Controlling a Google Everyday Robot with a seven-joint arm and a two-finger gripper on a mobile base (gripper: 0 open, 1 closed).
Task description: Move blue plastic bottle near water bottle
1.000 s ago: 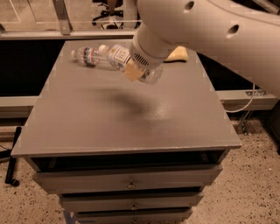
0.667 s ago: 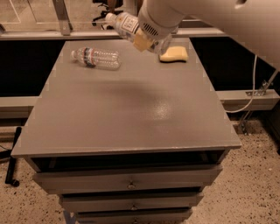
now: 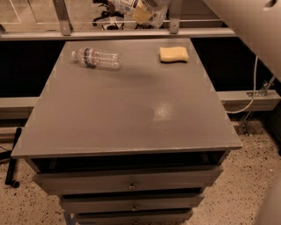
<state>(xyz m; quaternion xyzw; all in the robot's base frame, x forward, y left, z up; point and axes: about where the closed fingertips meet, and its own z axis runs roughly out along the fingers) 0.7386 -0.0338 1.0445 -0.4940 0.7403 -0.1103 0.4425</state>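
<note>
Gripper (image 3: 142, 12) seen at top edge beyond table (image 3: 131, 114), fingers closed on blue plastic bottle (image 3: 124, 4), water bottle (image 3: 95, 57) laid sideways far-left, yellow sponge (image 3: 173, 54) far-right.

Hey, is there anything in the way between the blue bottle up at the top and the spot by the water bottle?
Nothing visible. The blue plastic bottle is up at the gripper by the top edge, and the table beside the lying water bottle holds nothing. The yellow sponge sits off to the right.
</note>
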